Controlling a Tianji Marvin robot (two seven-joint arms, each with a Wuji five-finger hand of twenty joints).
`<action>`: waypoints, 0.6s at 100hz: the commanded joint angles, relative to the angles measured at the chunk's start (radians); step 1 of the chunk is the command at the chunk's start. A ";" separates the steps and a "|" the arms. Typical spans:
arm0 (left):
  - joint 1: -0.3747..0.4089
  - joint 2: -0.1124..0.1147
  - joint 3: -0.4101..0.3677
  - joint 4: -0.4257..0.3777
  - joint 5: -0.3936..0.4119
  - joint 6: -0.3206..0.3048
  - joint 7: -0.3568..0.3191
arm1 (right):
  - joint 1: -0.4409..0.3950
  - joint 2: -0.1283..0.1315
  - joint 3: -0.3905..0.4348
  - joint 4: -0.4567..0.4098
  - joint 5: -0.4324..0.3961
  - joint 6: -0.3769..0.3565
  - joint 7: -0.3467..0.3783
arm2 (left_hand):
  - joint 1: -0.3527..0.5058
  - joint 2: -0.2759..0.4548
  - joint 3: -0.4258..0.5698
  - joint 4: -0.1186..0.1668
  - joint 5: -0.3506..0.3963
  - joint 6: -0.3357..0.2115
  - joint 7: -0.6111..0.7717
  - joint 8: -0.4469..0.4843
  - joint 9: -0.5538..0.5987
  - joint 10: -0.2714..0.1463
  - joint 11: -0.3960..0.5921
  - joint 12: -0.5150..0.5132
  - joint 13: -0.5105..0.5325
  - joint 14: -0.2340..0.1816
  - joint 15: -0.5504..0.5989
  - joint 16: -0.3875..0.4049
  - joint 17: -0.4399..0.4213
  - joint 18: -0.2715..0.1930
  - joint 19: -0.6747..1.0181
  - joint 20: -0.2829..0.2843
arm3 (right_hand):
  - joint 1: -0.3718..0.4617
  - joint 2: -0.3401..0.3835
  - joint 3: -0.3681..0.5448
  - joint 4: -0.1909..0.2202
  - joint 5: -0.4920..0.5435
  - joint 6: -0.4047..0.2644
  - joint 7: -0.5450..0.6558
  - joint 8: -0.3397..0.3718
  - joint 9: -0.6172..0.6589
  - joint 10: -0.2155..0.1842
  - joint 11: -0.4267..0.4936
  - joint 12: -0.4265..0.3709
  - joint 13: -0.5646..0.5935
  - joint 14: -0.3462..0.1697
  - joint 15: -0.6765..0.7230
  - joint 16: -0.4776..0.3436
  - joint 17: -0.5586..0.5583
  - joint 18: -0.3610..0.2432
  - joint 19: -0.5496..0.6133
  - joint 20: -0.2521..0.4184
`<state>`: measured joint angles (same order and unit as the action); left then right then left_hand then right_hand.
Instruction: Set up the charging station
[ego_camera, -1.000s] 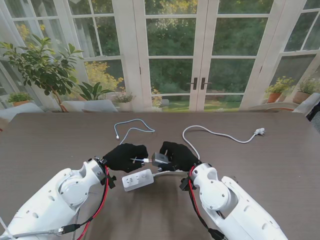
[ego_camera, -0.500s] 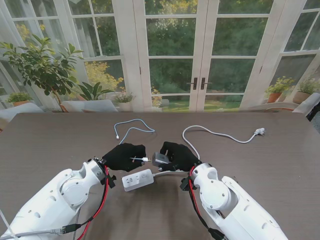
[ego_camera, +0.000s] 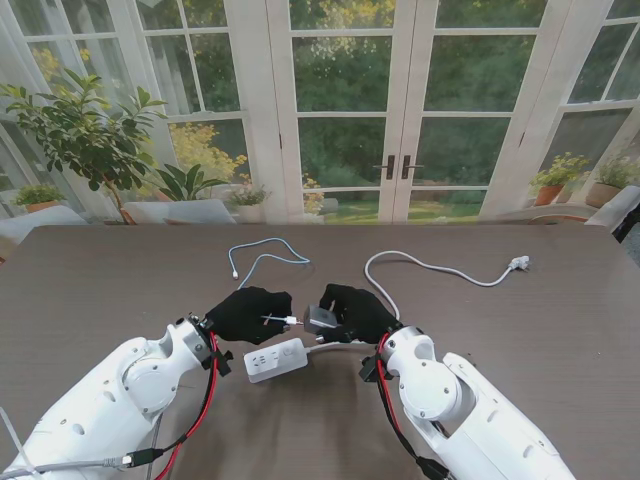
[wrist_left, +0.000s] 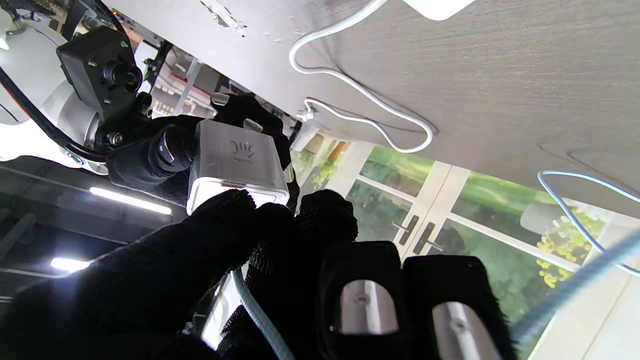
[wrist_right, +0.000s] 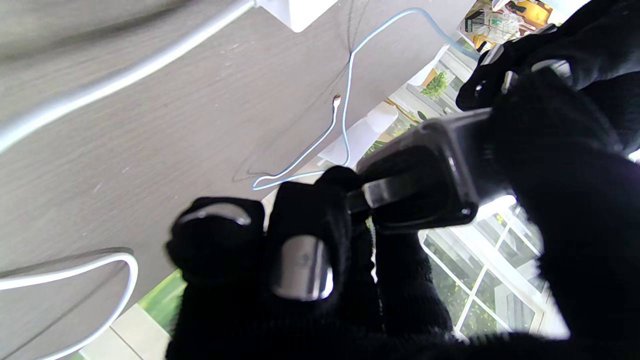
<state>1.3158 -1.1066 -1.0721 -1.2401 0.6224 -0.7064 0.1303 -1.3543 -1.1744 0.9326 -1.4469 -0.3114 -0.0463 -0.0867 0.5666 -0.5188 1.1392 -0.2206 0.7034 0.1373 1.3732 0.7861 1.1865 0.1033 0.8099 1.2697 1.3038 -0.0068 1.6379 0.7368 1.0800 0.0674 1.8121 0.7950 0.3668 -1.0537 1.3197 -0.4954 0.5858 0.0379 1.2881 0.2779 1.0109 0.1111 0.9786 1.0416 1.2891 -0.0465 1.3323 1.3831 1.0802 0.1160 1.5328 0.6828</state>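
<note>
The left hand (ego_camera: 250, 312) is closed on the plug end of the thin bluish cable (ego_camera: 262, 257), pinching it so the tip points straight at the charger block (ego_camera: 320, 320), which the right hand (ego_camera: 355, 310) grips tightly just beside it, both held a little above the table (ego_camera: 90, 290). The white power strip (ego_camera: 275, 359) lies on the table just nearer to me than the charger, untouched, and its white cord (ego_camera: 430, 267) runs away behind the charger toward the far right. The risk is in lining up: the plug tip and the charger's port are small and the fingers hide much of both, so a slight tilt could make the plug scrape the charger's face or jam askew. Pushing hard then could twist the charger in the right hand's grip, or the plug could slip back through the left fingertips.
</note>
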 joint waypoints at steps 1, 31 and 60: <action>-0.004 -0.006 0.000 0.001 0.015 -0.003 -0.003 | -0.005 -0.004 -0.003 -0.003 0.003 -0.011 0.018 | 0.030 -0.010 0.041 -0.031 0.021 0.007 0.046 0.007 0.117 0.051 0.090 0.021 -0.029 -0.131 0.137 0.017 0.040 -0.130 0.282 0.041 | 0.156 0.138 0.176 0.129 0.043 -0.097 0.277 0.078 0.039 -0.080 0.089 0.010 0.029 0.001 0.018 -0.579 0.006 0.004 0.045 0.018; -0.005 -0.007 0.000 0.000 0.029 0.007 0.011 | -0.006 0.000 -0.006 0.001 0.000 -0.027 0.029 | 0.032 -0.018 0.052 -0.033 0.035 0.007 0.051 0.011 0.159 0.013 0.155 0.048 -0.029 -0.223 0.207 0.038 0.049 -0.169 0.282 0.121 | 0.155 0.138 0.175 0.129 0.043 -0.098 0.277 0.079 0.040 -0.081 0.089 0.009 0.029 0.004 0.019 -0.579 0.006 0.004 0.045 0.018; -0.014 -0.008 0.004 0.007 0.037 0.003 0.020 | -0.008 -0.001 -0.011 -0.003 -0.003 -0.030 0.023 | 0.027 -0.019 0.054 -0.033 0.039 0.005 0.050 0.012 0.160 0.007 0.176 0.046 -0.029 -0.229 0.208 0.039 0.050 -0.172 0.282 0.135 | 0.155 0.138 0.175 0.128 0.043 -0.098 0.277 0.079 0.040 -0.080 0.089 0.010 0.030 0.003 0.019 -0.578 0.006 0.004 0.045 0.019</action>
<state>1.3087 -1.1088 -1.0695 -1.2355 0.6556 -0.7015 0.1646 -1.3562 -1.1714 0.9268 -1.4451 -0.3127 -0.0713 -0.0746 0.5650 -0.5221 1.1392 -0.2224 0.7154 0.1186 1.3836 0.7879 1.2073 0.0703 0.8668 1.3002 1.3065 -0.0268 1.7026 0.7632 1.0865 0.0498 1.8121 0.8965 0.3670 -1.0531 1.3197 -0.4953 0.5857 0.0428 1.2881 0.2779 1.0109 0.1122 0.9786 1.0416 1.2891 -0.0462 1.3323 1.3831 1.0802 0.1163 1.5328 0.6831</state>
